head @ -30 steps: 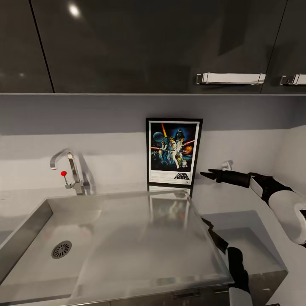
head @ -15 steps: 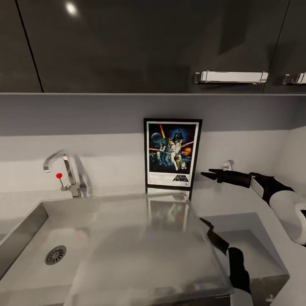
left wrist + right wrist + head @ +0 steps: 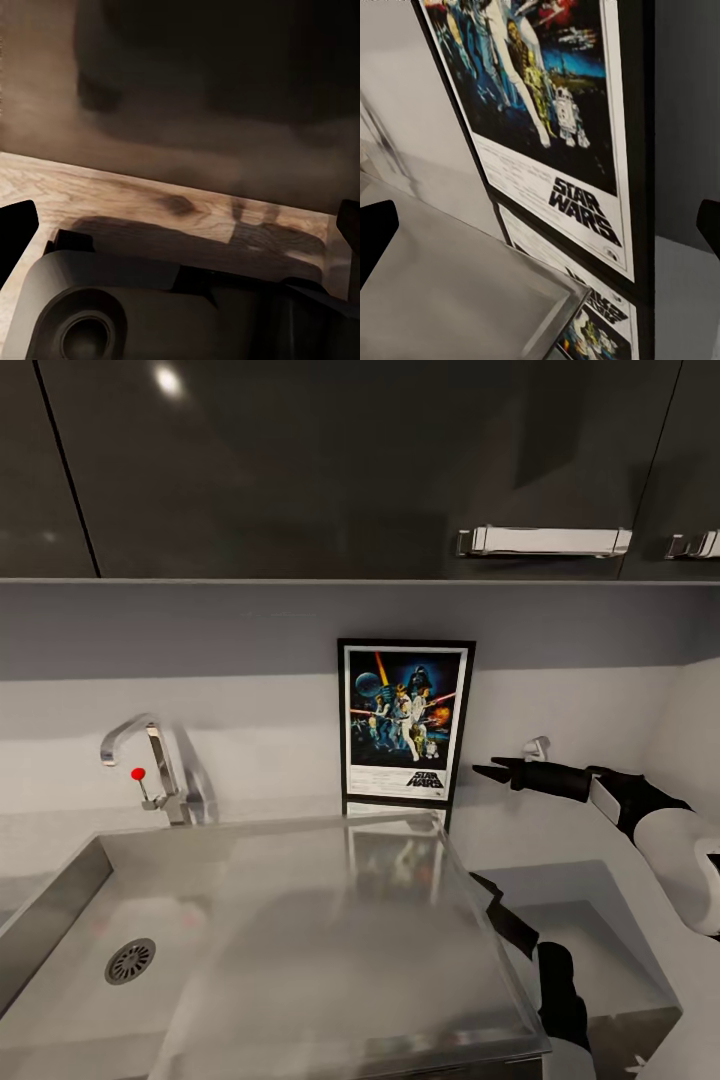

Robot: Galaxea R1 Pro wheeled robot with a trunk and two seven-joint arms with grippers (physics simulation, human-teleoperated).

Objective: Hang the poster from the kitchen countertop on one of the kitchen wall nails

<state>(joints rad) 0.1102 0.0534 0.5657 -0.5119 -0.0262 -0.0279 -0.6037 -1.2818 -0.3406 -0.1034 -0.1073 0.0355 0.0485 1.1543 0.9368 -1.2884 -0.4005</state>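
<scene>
The poster point(image 3: 405, 722) stands upright on the kitchen countertop point(image 3: 560, 840), leaning against the grey backsplash just behind the drainboard. It has a thin black frame, a white border and dark blue Star Wars artwork. My right gripper point(image 3: 488, 770) hovers above the countertop just right of the poster's lower right edge, fingers pointing at it and apart from it. In the right wrist view the poster point(image 3: 547, 127) is close, and the right gripper point(image 3: 544, 225) is open, a fingertip at each side. My left gripper point(image 3: 184, 225) is open and empty over a wooden floor.
A steel sink point(image 3: 60, 920) and drainboard point(image 3: 330, 940) lie left of and in front of the poster. The chrome tap point(image 3: 150, 755) with its red knob point(image 3: 138, 773) stands at the back left. Dark upper cabinets point(image 3: 350, 460) hang overhead. A small white fitting point(image 3: 537, 745) sits on the wall behind the right gripper.
A second ago the whole picture slid slightly left as the camera turned. Since then it holds still; my right gripper stays beside the poster's right edge.
</scene>
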